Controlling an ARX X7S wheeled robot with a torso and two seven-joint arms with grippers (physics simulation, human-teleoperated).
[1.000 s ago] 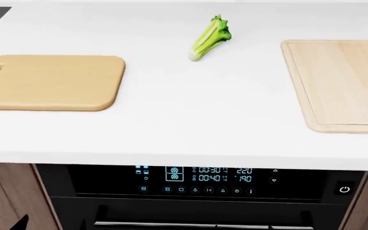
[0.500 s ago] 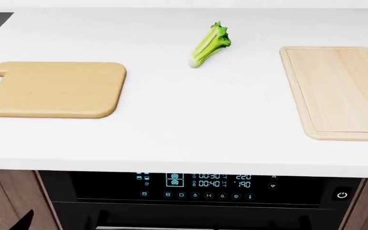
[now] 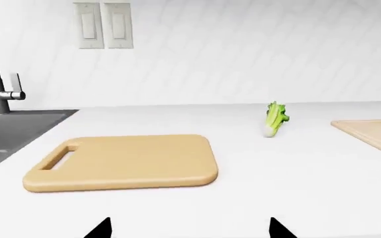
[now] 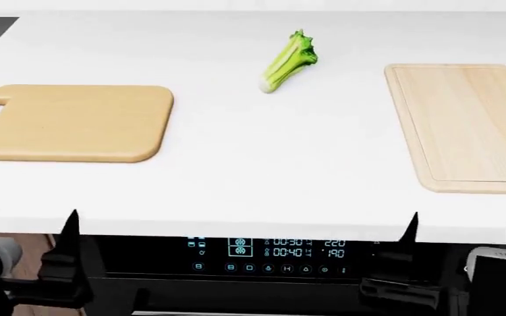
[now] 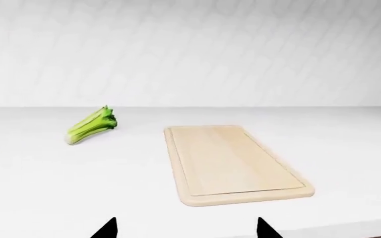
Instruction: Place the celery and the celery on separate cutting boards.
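We see one celery (image 4: 288,60) lying on the white counter (image 4: 262,164) between the tan board (image 4: 73,122) and the paler grooved board (image 4: 464,125), touching neither; the second bunch is not in view. Both the left gripper (image 4: 24,220) and right gripper (image 4: 462,227) hover spread and empty at the counter's near edge. We judge the celery light, fairly stiff, and best pinched across its pale mid-stalks rather than the soft leafy top.

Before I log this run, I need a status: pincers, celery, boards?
Both pincers open, empty, low at counter edge: left pincer, right pincer. One celery visible, on counter between handled board and grooved board. Boards bare, path clear.
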